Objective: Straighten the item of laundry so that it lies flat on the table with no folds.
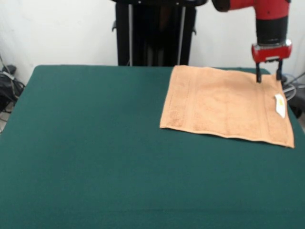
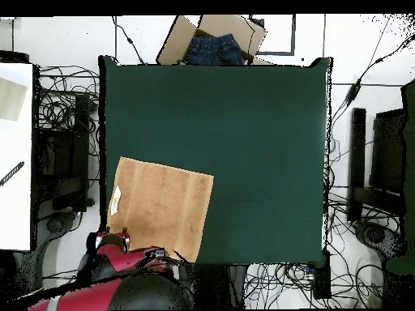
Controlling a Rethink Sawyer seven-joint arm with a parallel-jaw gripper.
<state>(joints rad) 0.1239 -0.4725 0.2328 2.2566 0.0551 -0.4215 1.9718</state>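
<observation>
The peach towel (image 1: 226,105) lies spread out on the green table (image 1: 95,143) at the far right corner in the front view, with a small white tag (image 1: 280,105) near its right edge. It looks flat, with woven bands near both short edges. In the overhead view the towel (image 2: 162,206) lies at the lower left of the table (image 2: 259,146), with the tag (image 2: 115,198) at its left edge. My gripper (image 1: 269,76) stands upright over the towel's far right corner, two dark fingers (image 1: 258,74) apart, tips at or just above the cloth, holding nothing. In the overhead view it (image 2: 112,240) shows at the towel's lower left corner.
The robot's pedestal (image 1: 155,33) stands behind the table's far edge. A cardboard box with blue jeans (image 2: 215,44) sits beyond the table's top edge in the overhead view. Cables (image 2: 65,113) and dark stands (image 2: 377,162) lie around the table on the floor.
</observation>
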